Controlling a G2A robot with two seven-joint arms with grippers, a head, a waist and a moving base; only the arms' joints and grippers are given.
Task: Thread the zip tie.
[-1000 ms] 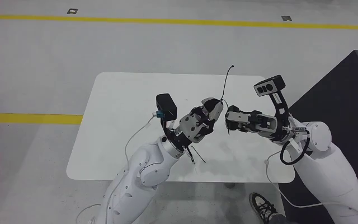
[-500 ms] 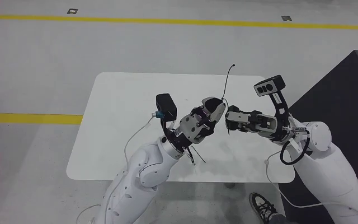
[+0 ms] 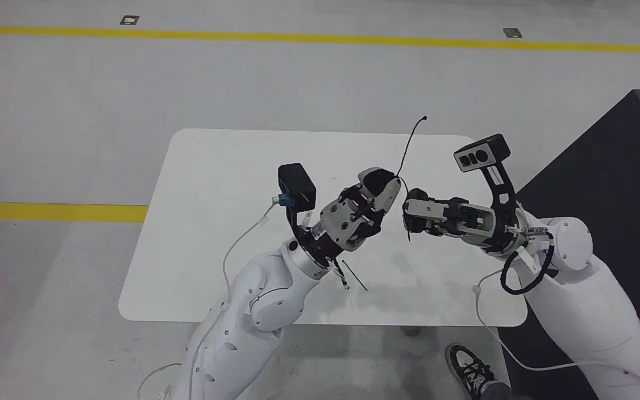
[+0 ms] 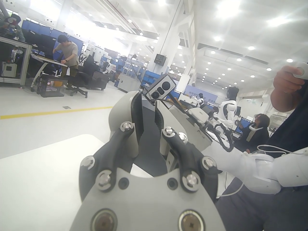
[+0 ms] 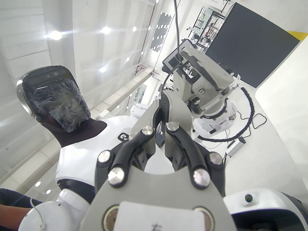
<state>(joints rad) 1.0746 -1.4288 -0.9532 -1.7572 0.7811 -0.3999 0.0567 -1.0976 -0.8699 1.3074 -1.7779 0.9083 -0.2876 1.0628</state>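
Observation:
A thin black zip tie [image 3: 408, 150] stands up over the middle of the white table [image 3: 220, 200], its free end leaning to the right. My left gripper [image 3: 390, 185] is shut on its lower part; the strap [image 4: 138, 73] runs out from between the fingertips of that gripper [image 4: 147, 99]. My right gripper [image 3: 406, 212] faces it tip to tip, almost touching, and is shut on a short curved stretch of the tie. In the right wrist view the strap [image 5: 176, 20] drops to the left fingers [image 5: 204, 70], then bends into my right gripper [image 5: 166, 102].
A dark panel [image 3: 600, 150] stands past the table's right edge. Thin black strands [image 3: 350, 275] lie on the table beside the left forearm. The right arm's camera [image 3: 481, 153] juts up behind its gripper. The table's left half is bare.
The left gripper has turned slightly, and the zip tie's free end has swung to the right. The right arm has stayed put.

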